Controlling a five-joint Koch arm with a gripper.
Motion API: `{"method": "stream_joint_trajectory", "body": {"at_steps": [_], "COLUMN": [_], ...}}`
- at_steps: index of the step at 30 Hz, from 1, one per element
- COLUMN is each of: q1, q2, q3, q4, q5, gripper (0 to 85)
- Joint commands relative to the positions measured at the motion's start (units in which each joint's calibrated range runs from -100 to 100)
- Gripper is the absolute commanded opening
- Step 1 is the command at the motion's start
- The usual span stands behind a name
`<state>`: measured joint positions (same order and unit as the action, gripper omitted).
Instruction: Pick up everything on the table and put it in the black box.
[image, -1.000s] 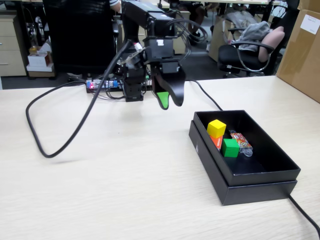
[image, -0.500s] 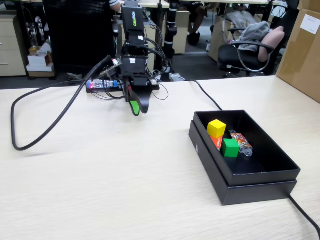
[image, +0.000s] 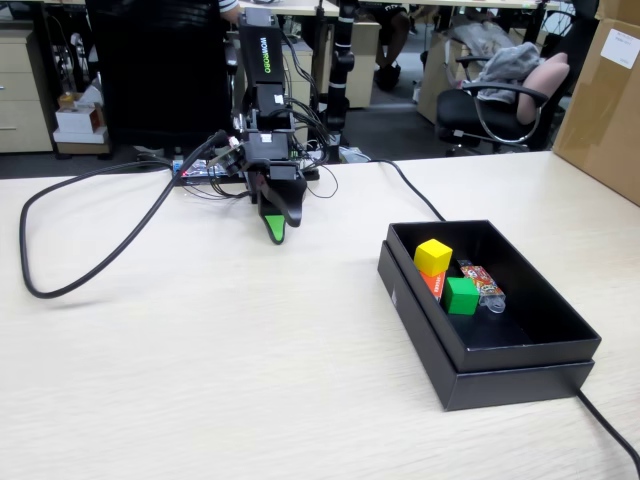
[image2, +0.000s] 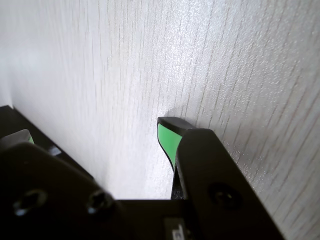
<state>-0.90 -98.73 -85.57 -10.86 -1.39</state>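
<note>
Fixed view: pincer (image: 277, 234) empty, tip low over bench (image: 200, 380), well apart from black box (image: 520, 355); gap between jaws not readable. Green cube (image: 461, 296), yellow cube (image: 433, 257), red packet (image: 434, 283) lie in box, far from pincer. Likely nothing left; park arm clear, avoid scraping bench.

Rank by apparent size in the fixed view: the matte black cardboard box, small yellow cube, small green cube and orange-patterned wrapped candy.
1. Matte black cardboard box, by far the largest.
2-3. Small yellow cube and small green cube: they look alike, so no ranking.
Orange-patterned wrapped candy: longer but thinner, partly hidden; its rank is unsure.
</note>
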Motion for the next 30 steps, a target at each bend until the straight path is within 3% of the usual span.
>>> {"method": "stream_joint_trajectory", "body": {"at_steps": [1,13,30], "q1": [0.6,1.1,0.5], "q2": [-0.8,-0.6,0.8], "q3": [-1.7,-9.5,-11.1], "q4": [5.3,14.4,14.5], "q5": [0.9,0.8,0.7], "gripper": [48.3,48.3,48.7]}}
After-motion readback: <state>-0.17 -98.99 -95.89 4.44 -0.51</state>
